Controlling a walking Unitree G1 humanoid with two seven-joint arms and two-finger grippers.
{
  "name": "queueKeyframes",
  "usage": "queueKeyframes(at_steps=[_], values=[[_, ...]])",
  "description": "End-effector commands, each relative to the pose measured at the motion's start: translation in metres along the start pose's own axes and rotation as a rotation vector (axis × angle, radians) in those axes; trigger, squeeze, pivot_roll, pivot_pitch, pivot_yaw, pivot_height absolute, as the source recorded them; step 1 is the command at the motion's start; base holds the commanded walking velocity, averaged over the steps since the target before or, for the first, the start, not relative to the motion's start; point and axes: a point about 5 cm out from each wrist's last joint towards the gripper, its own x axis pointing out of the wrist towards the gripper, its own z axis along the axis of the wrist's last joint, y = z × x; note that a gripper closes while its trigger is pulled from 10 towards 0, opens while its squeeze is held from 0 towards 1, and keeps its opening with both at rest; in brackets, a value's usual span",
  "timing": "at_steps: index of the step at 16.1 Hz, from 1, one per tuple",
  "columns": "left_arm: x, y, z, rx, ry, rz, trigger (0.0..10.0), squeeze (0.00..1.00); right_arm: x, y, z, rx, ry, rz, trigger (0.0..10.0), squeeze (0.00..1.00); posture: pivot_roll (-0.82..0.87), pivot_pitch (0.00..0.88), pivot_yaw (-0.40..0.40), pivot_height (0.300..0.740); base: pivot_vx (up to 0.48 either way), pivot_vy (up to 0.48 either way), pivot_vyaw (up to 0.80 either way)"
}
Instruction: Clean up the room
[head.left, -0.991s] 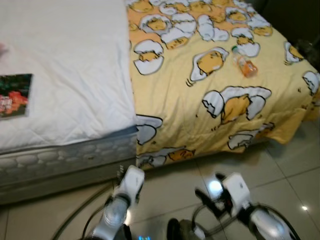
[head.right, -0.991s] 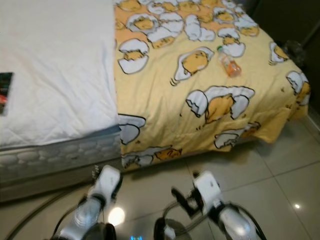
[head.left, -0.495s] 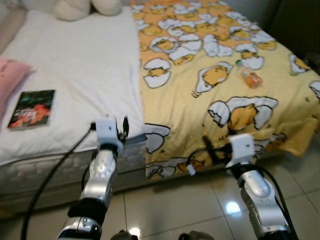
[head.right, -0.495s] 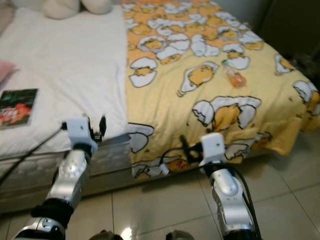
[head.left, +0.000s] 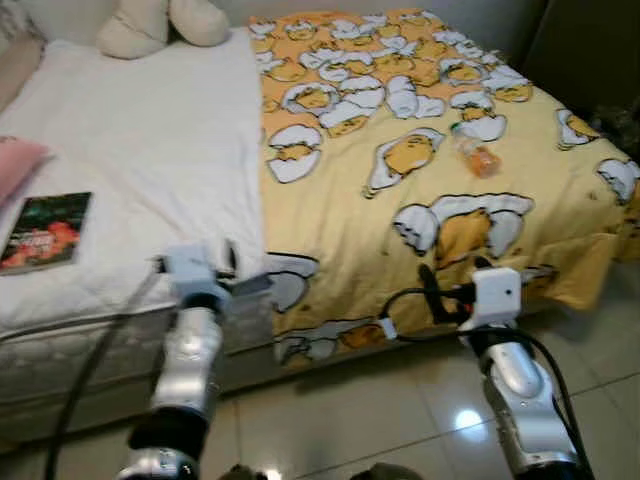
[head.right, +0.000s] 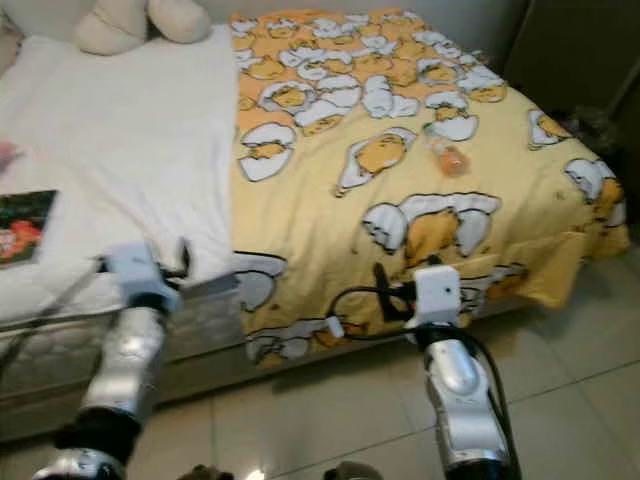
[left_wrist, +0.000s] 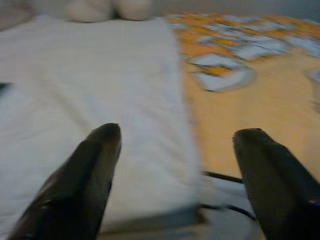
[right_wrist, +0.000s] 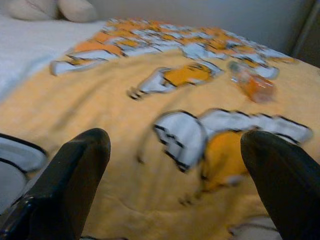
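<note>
The left gripper (left_wrist: 175, 175) is held with its 2 black fingers (left_wrist: 85, 175) spread wide and nothing between them, raised in front of the bed's near edge and aimed over the white mattress cover (head.left: 150, 170). The right gripper (right_wrist: 175, 180) is likewise released, its fingers wide apart and empty, held level with the foot edge of the bed and pointed across the yellow blanket (head.left: 420, 190). Nothing is touched by either gripper. On the blanket, well beyond the right gripper, a small plastic bottle (head.left: 475, 155) with orange contents is seen lying on its side, beside a printed egg figure; it is also seen, blurred, in the right wrist view (right_wrist: 252, 80). On the white cover, off to the left of the left gripper, a book (head.left: 45, 232) with a dark cover lies flat near the bed's edge. A pink pillow (head.left: 15, 165) is seen at the left border, just beyond the book. At the head of the bed, a cream plush toy (head.left: 160, 22) rests against the wall. A black cable (head.left: 90, 370) is seen running along the left arm, and another loops from the right arm in front of the blanket's hanging edge. The tiled floor (head.left: 350, 420) lies below both arms.
</note>
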Motion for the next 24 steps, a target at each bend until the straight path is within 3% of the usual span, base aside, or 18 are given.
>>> queueKeyframes(at_steps=[1,2,5,7,10,13,18,20,21,22,23,24], values=[[0.005,-0.008,0.012,0.032,-0.037,-0.064,10.0,0.46,0.008,0.002,0.004,0.024,-0.003,0.005,10.0,0.0,-0.17,0.0,0.035,0.736,0.326,-0.349,0.0],[0.006,-0.015,0.014,0.041,-0.048,-0.103,10.0,0.0,0.009,0.003,0.005,0.021,-0.004,0.015,10.0,0.0,-0.17,0.0,0.033,0.736,0.349,-0.326,0.0],[0.007,-0.021,0.01,0.063,-0.022,-0.098,10.0,0.0,0.011,0.006,0.003,0.046,0.013,0.041,10.0,0.0,-0.16,0.0,0.027,0.736,0.349,-0.326,0.26],[0.002,-0.016,0.001,0.073,0.01,-0.088,10.0,0.0,0.009,0.007,0.002,0.025,0.014,0.059,10.0,0.0,-0.17,0.0,0.027,0.736,0.349,-0.326,0.71],[0.002,-0.011,-0.018,0.03,0.124,-0.043,10.0,0.0,0.005,0.008,-0.004,0.007,0.04,0.066,10.0,0.0,-0.18,0.0,0.035,0.736,0.349,-0.326,0.69],[0.005,-0.018,-0.011,0.07,0.08,-0.089,10.0,0.0,0.007,0.007,-0.003,0.005,0.031,0.053,10.0,0.0,-0.18,0.0,0.041,0.736,0.349,-0.325,0.67],[-0.007,-0.02,-0.007,0.069,-0.028,-0.139,10.0,0.0,0.002,0.004,0.001,-0.007,-0.019,0.017,10.0,0.0,-0.2,0.0,0.055,0.736,0.349,-0.325,0.38],[-0.018,-0.007,-0.004,0.012,-0.052,-0.094,10.0,0.0,-0.004,-0.003,0.006,0.012,-0.048,-0.034,10.0,0.0,-0.21,0.0,0.052,0.736,0.396,-0.264,0.0],[-0.043,0.007,-0.006,0.044,-0.063,-0.123,10.0,0.0,-0.021,-0.008,0.007,-0.003,-0.052,-0.041,10.0,0.0,-0.21,0.0,0.049,0.736,0.405,-0.251,0.0],[-0.079,0.014,-0.017,0.05,-0.017,-0.218,10.0,0.0,-0.052,-0.013,-0.003,-0.044,-0.008,-0.01,10.0,0.0,-0.21,0.0,0.044,0.736,0.401,-0.259,0.0],[-0.083,0.014,-0.017,0.052,-0.019,-0.225,10.0,0.0,-0.056,-0.013,-0.005,-0.048,0.005,-0.007,10.0,0.0,-0.21,0.0,0.042,0.736,0.405,-0.251,0.0],[-0.078,0.006,-0.014,0.067,-0.048,-0.254,10.0,0.0,-0.062,-0.016,-0.011,-0.058,0.038,-0.021,10.0,0.0,-0.2,0.0,0.036,0.736,0.401,-0.259,0.0]])
